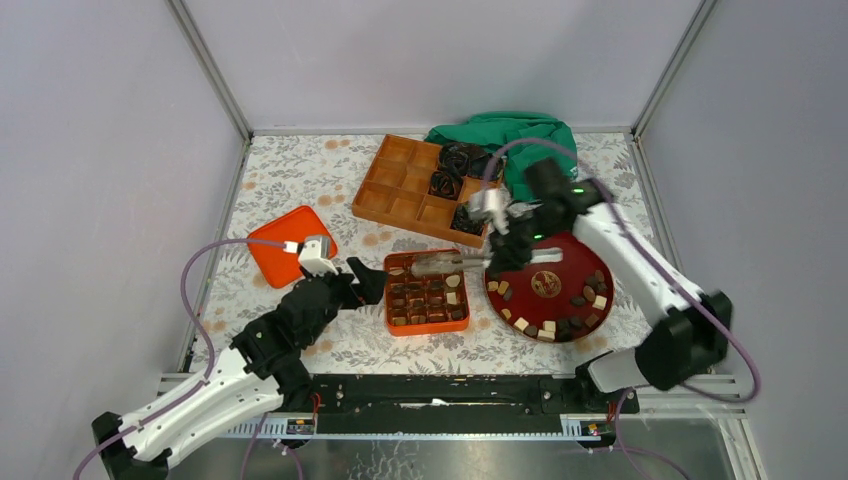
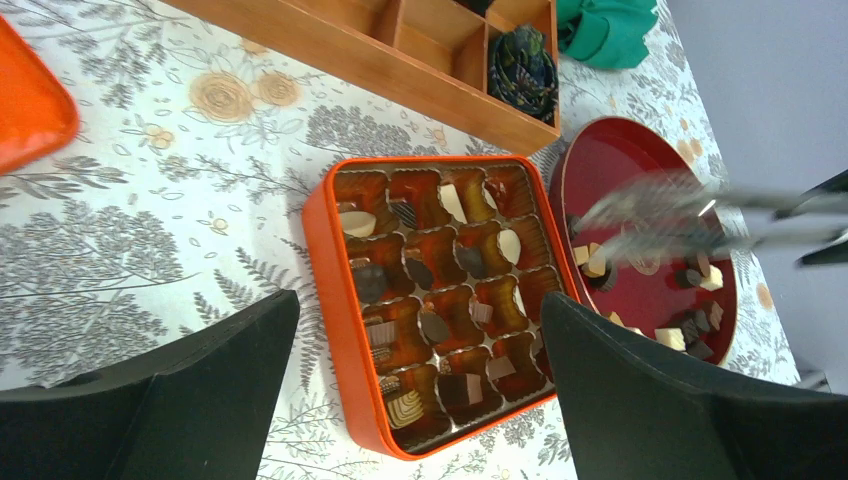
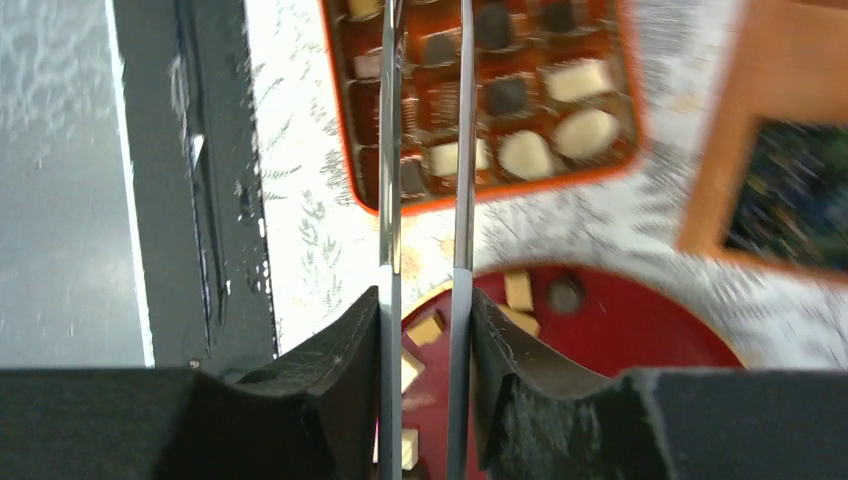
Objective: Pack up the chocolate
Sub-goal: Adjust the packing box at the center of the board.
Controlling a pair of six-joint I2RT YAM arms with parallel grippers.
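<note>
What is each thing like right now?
left gripper: open, empty.
right gripper: shut on the tongs.
tongs: arms apart, over the orange box.
orange box: open, full.
orange lid: off, lying flat.
red plate: pieces around its edge.
chocolate: some boxed, some on the red plate.
wooden tray: black bundles in right cells.
green cloth: crumpled.

We find the surface (image 1: 300, 175) covered with a white sheet printed in grey leaves and tan flowers. Five items lie directly on it. A flat orange lid (image 1: 285, 235) sits at the left. An orange compartment box (image 1: 388, 300) sits near the middle, with a dark red round plate (image 1: 575, 262) just beside it on the right. A wooden divided tray (image 1: 400, 180) lies behind the box, set at an angle. A crumpled green cloth (image 1: 530, 140) lies at the tray's far right end.
</note>
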